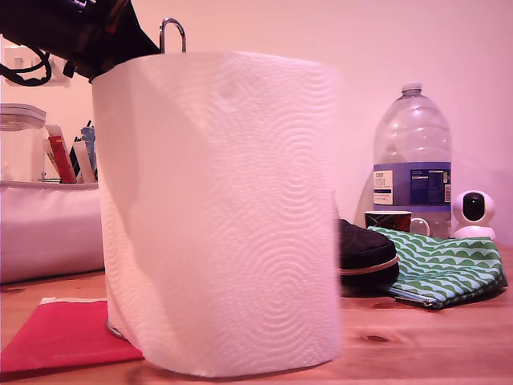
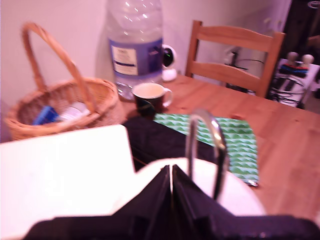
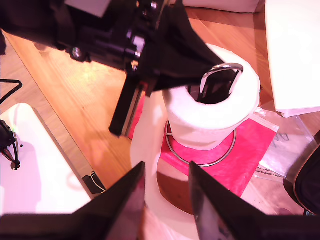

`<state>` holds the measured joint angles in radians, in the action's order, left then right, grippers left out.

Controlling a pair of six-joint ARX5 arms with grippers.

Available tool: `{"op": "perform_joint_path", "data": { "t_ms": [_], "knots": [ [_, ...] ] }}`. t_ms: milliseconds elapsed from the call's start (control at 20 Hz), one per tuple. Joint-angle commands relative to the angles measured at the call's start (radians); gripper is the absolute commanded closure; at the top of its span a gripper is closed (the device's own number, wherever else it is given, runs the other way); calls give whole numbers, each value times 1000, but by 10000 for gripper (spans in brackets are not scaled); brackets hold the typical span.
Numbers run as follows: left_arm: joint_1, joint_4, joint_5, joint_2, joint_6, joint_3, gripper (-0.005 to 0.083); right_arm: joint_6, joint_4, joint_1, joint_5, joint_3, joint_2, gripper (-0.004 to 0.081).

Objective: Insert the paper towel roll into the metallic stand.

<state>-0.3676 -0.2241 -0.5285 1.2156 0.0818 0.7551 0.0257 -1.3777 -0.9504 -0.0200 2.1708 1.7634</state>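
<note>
The paper towel roll (image 1: 220, 212) stands nearest in the exterior view, threaded over the metallic stand (image 1: 172, 34), whose loop tip shows above the core; my first tool (image 2: 171, 187) appears pressed together at the roll's top edge, though whether it pinches the paper is unclear; my second tool (image 3: 166, 195) hovers above, parted and empty; insertion looks nearly complete; seating on the ring base and release remain; beyond, a water bottle (image 1: 412, 156) stands on the counter (image 1: 425, 337).

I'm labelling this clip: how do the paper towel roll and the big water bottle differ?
The paper towel roll is opaque white, embossed with swirls; the water bottle is clear plastic with a blue label. The roll is fat and straight-sided; the bottle narrows to a white cap. The roll sits over the metallic stand; the bottle stands free. Both are upright.
</note>
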Motion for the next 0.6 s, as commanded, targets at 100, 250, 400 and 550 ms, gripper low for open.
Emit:
{"op": "perform_joint_path", "data": {
  "t_ms": [100,250,400,550],
  "knots": [
    [38,2,32,-115,5,-7,794,-14,6,-3,6,4,-23,714],
    [82,53,56,-171,3,-7,794,-55,11,10,40,4,-49,782],
    [112,117,58,-215,-3,-7,794,-51,41,24,82,4,-59,782],
    [112,150,58,-246,-3,-7,794,-19,108,36,85,4,-59,782]
  ]
}}
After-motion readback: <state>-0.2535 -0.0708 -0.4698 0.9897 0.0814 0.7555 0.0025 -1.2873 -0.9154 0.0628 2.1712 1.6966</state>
